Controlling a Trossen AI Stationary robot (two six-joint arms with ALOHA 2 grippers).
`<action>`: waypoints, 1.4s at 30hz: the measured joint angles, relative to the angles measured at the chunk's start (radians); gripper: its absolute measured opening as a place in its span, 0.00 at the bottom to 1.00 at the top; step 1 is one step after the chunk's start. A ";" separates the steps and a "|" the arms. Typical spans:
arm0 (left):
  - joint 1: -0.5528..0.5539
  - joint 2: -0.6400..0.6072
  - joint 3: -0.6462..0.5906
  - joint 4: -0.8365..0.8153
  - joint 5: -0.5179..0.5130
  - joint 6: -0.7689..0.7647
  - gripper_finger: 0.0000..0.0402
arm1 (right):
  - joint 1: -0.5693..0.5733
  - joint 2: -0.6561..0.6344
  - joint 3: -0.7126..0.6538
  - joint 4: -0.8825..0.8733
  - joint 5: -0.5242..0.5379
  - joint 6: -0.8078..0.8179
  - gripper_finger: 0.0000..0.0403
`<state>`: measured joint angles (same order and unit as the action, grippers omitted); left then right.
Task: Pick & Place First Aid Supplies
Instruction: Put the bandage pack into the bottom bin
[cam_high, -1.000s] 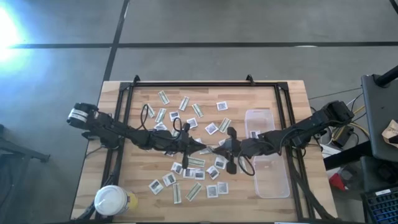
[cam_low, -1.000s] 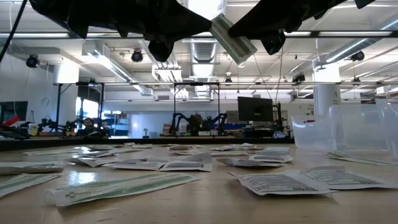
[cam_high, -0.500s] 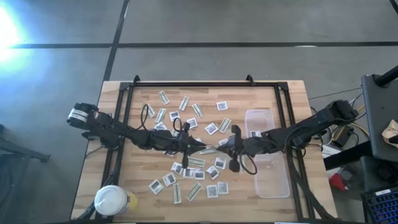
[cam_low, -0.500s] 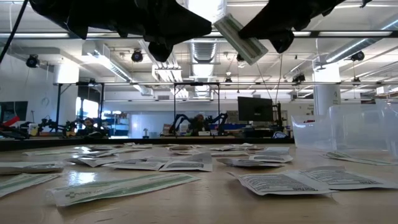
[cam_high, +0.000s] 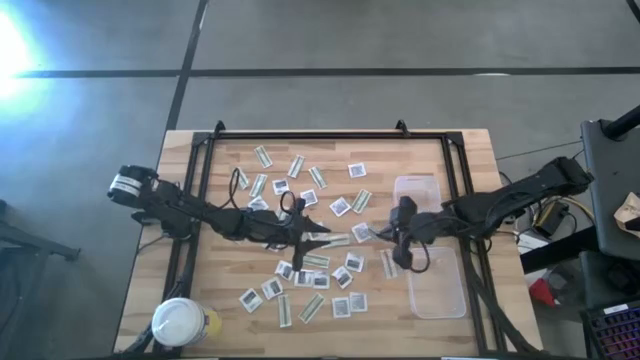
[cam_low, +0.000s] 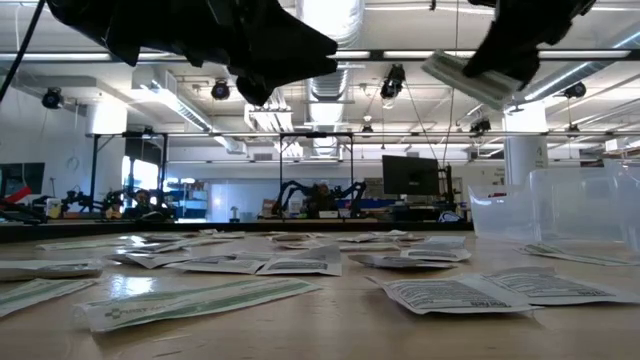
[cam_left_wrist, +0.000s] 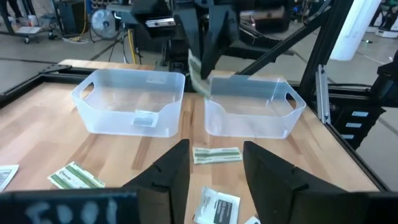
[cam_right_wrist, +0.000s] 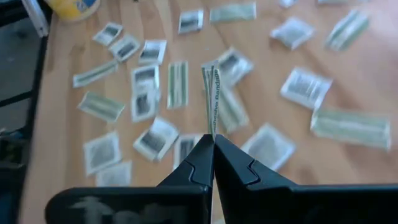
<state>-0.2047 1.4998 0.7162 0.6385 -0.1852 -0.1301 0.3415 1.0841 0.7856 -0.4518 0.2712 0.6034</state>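
The right gripper (cam_right_wrist: 213, 140) is pinched tight on a green-and-white strip (cam_right_wrist: 212, 99), lifted off the table, with the clear tubs (cam_high: 432, 280) just beside it. This looks like the carry step; next it needs to get over a tub and let go. The left gripper (cam_left_wrist: 214, 162) waits spread and empty above the scattered packets (cam_high: 300, 275).

White squares (cam_high: 340, 206) are marked with dark print; strips (cam_high: 334, 240) are banded pale green and white; tubs (cam_left_wrist: 130, 109) are clear; the table (cam_high: 470, 150) is light wood; the grippers (cam_right_wrist: 213, 152) are black.
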 joint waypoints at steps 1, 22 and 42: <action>0.000 -0.001 0.000 -0.005 0.000 0.000 0.36 | 0.004 -0.016 0.000 -0.027 -0.023 0.026 0.02; 0.001 -0.048 -0.001 -0.090 -0.045 0.000 0.35 | 0.256 -0.113 0.013 -0.388 -0.249 0.640 0.02; 0.020 -0.048 0.000 -0.111 -0.103 0.003 0.34 | 0.329 0.111 0.011 -0.465 -0.362 0.782 0.02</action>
<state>-0.1844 1.4521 0.7158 0.5278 -0.2886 -0.1272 0.6704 1.1953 0.7967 -0.9165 -0.0906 1.3854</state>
